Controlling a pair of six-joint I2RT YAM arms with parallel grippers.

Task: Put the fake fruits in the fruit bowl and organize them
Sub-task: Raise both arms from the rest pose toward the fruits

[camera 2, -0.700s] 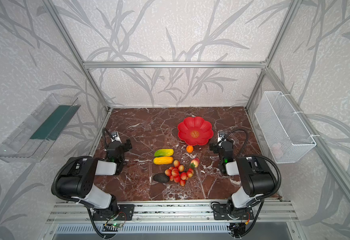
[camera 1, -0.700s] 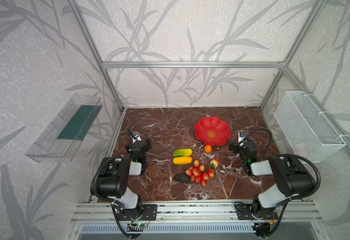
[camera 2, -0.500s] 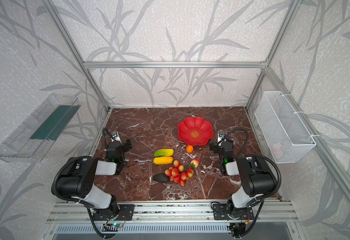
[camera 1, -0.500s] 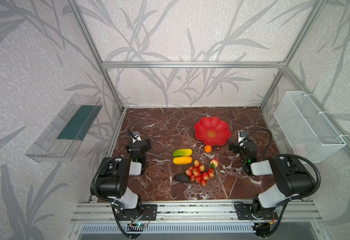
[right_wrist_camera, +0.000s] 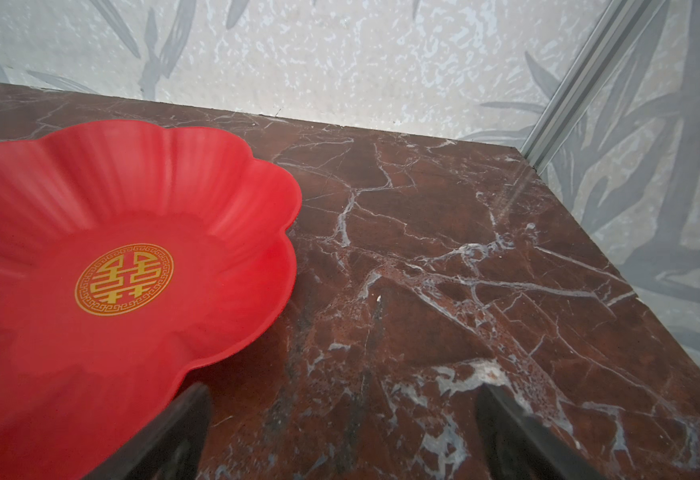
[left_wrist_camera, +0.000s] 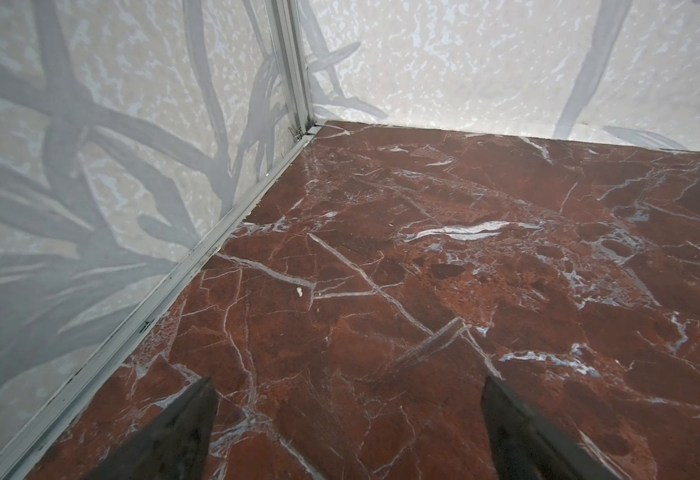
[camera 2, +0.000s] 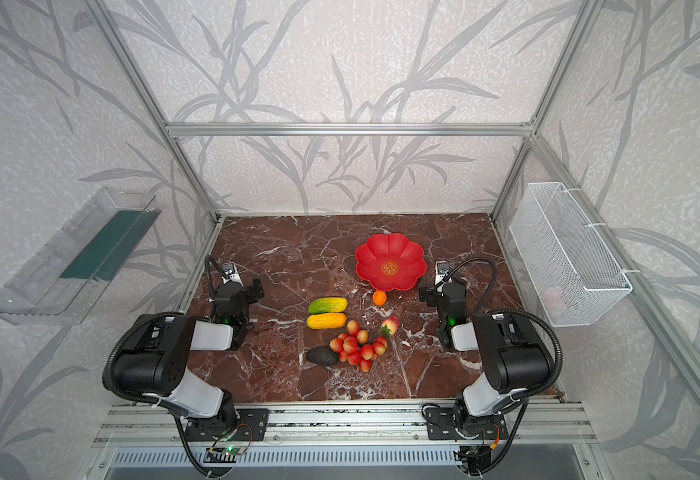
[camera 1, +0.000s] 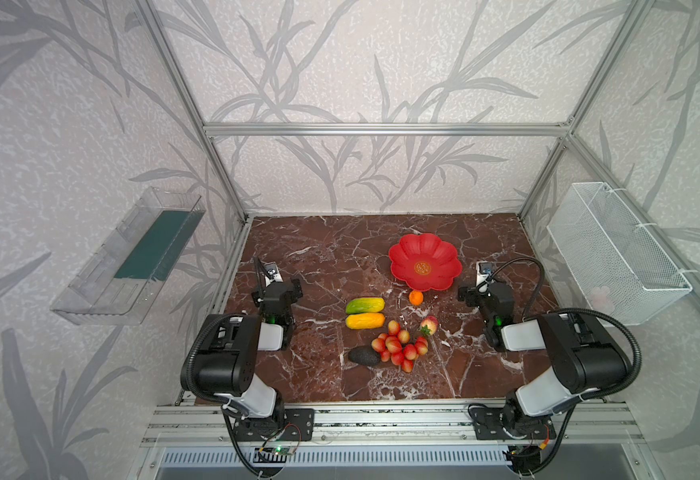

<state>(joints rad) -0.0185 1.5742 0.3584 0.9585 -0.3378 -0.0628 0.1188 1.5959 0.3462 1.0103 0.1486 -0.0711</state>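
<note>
Nothing moved | left tool [left_wrist_camera: 347, 392] released, empty | right tool [right_wrist_camera: 342, 395] released, fruit bowl [right_wrist_camera: 236, 183] just beside | fake fruits [camera 1: 394, 345] between tools

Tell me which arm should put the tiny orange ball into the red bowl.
Right. The right gripper stands open beside the fruit bowl, with the orange ball close by. The left gripper, also open, sits farther off, with the green oblong between it and the ball.
</note>
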